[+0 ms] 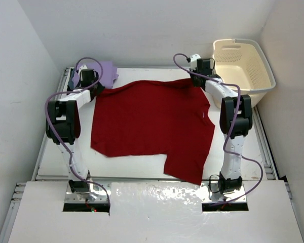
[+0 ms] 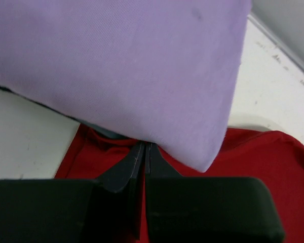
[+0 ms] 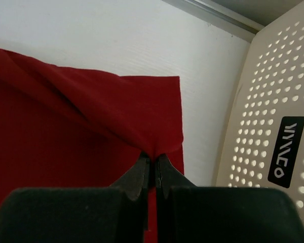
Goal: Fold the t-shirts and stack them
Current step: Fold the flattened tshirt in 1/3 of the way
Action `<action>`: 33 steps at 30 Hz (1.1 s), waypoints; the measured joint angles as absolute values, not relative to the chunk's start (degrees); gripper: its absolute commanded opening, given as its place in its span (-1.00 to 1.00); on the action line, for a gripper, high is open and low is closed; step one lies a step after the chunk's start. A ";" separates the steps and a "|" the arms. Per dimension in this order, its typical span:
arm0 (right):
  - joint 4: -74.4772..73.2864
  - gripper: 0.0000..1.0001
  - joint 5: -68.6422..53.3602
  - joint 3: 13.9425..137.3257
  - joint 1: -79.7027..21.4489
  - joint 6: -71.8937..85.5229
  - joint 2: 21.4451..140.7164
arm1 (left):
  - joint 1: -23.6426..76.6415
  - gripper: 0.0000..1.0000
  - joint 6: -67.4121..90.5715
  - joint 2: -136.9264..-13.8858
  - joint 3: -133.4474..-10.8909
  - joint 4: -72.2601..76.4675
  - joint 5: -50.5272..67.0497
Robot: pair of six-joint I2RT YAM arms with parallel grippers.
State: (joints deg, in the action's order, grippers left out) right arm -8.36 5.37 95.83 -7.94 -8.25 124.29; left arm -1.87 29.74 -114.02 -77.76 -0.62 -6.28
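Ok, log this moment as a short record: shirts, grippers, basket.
red t-shirt: spread open on the table
left gripper: shut on its far-left corner
right gripper: shut on its far-right corner, cloth bunched there
lavender t-shirt: folded, at the table's far-left corner, beside the left gripper
laundry basket: far-right corner, no shirt visible inside

Outspread red t-shirt [image 1: 147,121], lavender t-shirt [image 1: 109,72] beyond

Red t-shirt [image 1: 152,121]: matt soft cloth. Lavender t-shirt [image 2: 116,66]: fine-woven matt cloth. Basket [image 3: 263,101]: smooth perforated cream plastic. Tabletop [image 3: 116,40]: matt white.
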 measured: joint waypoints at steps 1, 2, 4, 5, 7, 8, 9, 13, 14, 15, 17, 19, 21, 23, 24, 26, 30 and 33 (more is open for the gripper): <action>-8.43 -1.00 5.37 96.12 -7.90 -7.75 124.38 | -1.87 -1.00 29.58 -114.02 -78.19 -0.47 -6.26; -8.47 -1.00 5.34 96.27 -7.90 -7.33 124.38 | -1.87 -1.00 29.36 -114.02 -78.54 -0.19 -6.26; -8.54 -1.00 5.26 96.49 -7.81 -6.15 124.29 | -1.87 -1.00 28.95 -114.02 -78.87 0.40 -6.20; -8.71 -1.00 5.23 96.38 -7.79 -5.63 124.25 | -1.87 -1.00 28.75 -114.02 -78.87 0.40 -6.17; -8.91 -1.00 5.02 94.70 -7.77 -4.36 123.26 | -1.87 -1.00 28.51 -113.99 -78.83 0.16 -6.20; -9.26 -1.00 4.91 93.19 -7.73 -3.92 122.23 | -1.87 -1.00 28.29 -113.93 -78.70 0.16 -6.26; -10.13 -1.00 4.89 91.68 -7.73 -3.53 120.99 | -1.87 -1.00 28.23 -113.67 -78.35 0.21 -6.35; -12.80 -1.00 5.78 86.56 -7.60 -2.44 115.00 | -1.87 -1.00 27.66 -110.28 -74.89 -0.36 -7.20; -12.99 -1.00 5.82 85.32 -7.49 -2.22 113.47 | -1.89 -1.00 27.53 -108.79 -73.32 -0.14 -7.49; -13.15 -1.00 5.82 83.99 -7.35 -2.04 111.81 | -1.93 -1.00 27.42 -106.96 -71.44 -0.16 -7.86; -13.96 -1.00 5.85 81.49 -7.09 -1.65 108.53 | -1.96 -1.00 27.35 -103.61 -68.42 -0.36 -8.54; -14.83 -1.00 5.80 79.20 -6.85 -1.34 105.69 | -1.98 -1.00 27.31 -101.23 -66.48 -0.58 -9.28; -15.57 -1.00 5.74 76.69 -6.83 -0.38 102.98 | -1.98 -1.00 27.29 -99.09 -64.53 -0.58 -9.91; -16.71 -1.00 5.80 73.52 -6.83 0.54 100.14 | -1.98 -1.00 27.29 -97.38 -62.74 -0.64 -10.46; -17.21 -1.00 5.89 72.23 -6.83 0.86 99.11 | -1.98 -1.00 27.29 -96.95 -62.15 -0.67 -10.70; -19.16 -1.00 5.89 69.87 -6.83 1.72 97.10 | -1.98 -1.00 27.27 -96.49 -61.28 -0.71 -11.09; -24.05 -1.00 6.00 68.82 -6.83 2.87 96.16 | -1.98 -1.00 27.24 -96.25 -59.79 -1.15 -11.66; -27.03 -1.00 5.98 67.40 -6.83 4.51 95.29 | -1.98 -1.00 27.24 -95.53 -58.39 -2.04 -11.88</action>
State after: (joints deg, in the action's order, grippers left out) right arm -27.03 5.98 67.40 -6.83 4.51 95.29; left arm -1.98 27.24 -95.53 -58.39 -2.04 -11.88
